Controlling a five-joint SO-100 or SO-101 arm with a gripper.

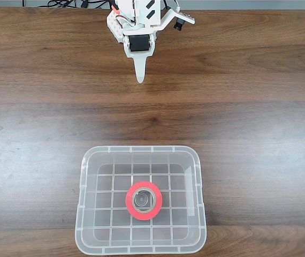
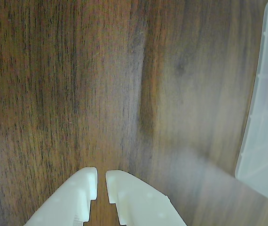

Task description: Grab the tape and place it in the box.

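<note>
1. Tape (image 1: 144, 201), a red-orange roll with a grey core, lay flat on the gridded bottom of the box (image 1: 140, 151), about at its middle, in the fixed view.
2. Judged from that, the placing was done; nothing of the task seemed left but for the arm to rest.
3. The box sat on the table (image 1: 259, 128) at the near edge of the fixed view, its lower rim just inside the frame.
4. The gripper (image 1: 139, 79) hung well apart from the box, at the far side of the table, holding nothing; in the wrist view its jaws stood nearly together, only a thin gap between them.
5. In the wrist view the box (image 2: 265, 117) was cut off at the right edge, and a reddish blur behind its wall was probably the tape, too faint to be sure.
6. The arm above the gripper ran out of the fixed view at the top.
</note>
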